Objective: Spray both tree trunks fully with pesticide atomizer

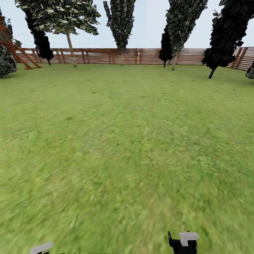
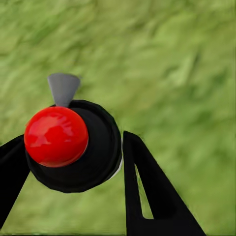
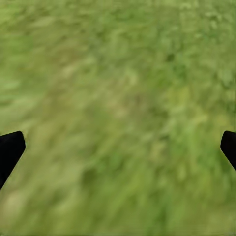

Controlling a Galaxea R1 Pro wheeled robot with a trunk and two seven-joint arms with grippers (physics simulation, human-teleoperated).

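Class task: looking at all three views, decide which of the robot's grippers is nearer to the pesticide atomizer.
Left. The left gripper has its fingers on either side of the atomizer; the right gripper hangs open over bare grass.

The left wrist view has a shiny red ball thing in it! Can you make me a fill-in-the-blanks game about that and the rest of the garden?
1. The left gripper is shut on the black round atomizer, whose glossy knob is coloured ____.
2. The right gripper hangs open above blurry green ____.
3. Behind the far trees runs a brown slatted wooden ____.

Missing words: red; grass; fence
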